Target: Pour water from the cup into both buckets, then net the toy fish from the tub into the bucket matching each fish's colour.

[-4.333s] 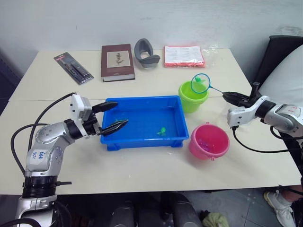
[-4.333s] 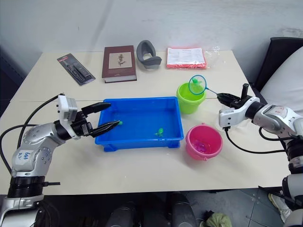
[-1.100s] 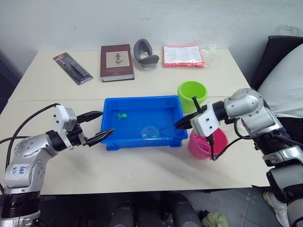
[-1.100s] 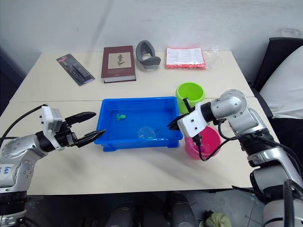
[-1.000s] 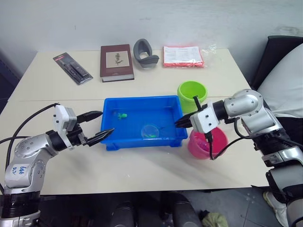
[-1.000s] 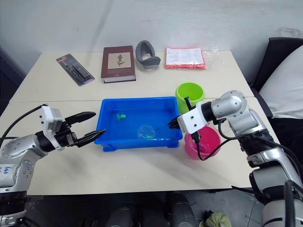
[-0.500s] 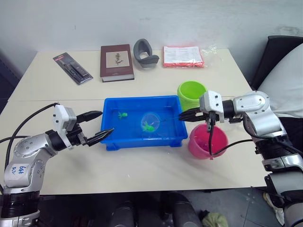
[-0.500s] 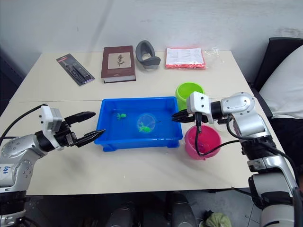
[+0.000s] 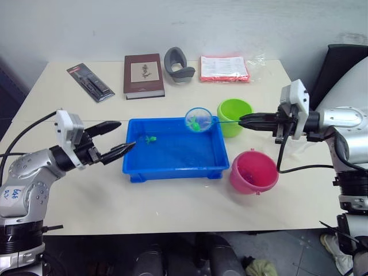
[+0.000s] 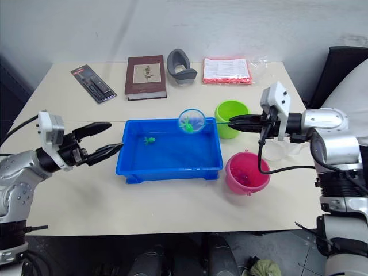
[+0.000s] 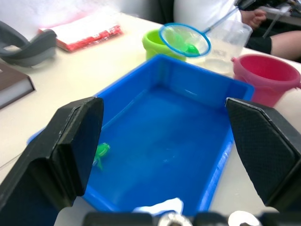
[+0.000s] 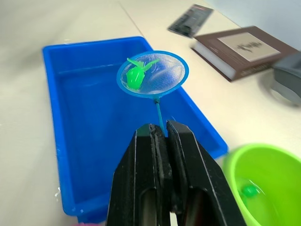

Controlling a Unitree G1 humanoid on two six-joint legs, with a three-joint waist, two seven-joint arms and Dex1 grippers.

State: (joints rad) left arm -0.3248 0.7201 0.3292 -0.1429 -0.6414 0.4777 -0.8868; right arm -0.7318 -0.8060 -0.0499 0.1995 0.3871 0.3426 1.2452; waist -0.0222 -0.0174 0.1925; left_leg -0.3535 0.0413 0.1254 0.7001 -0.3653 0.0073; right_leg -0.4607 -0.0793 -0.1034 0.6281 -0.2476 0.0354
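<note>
Green fish (image 12: 137,76) rides your net (image 9: 198,119), pinched by the right gripper (image 9: 248,120); left gripper (image 9: 118,140) gapes beside the tub (image 9: 172,171), book (image 9: 144,76) beyond.

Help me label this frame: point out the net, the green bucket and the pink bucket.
net (image 9: 198,119), left eye view, on the mesh inside the hoop
green bucket (image 9: 234,107), left eye view, on its inner wall
pink bucket (image 9: 253,172), left eye view, on its inner wall

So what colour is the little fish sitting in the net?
Green. The fish lies in the net; the right wrist view shows it best.
</note>
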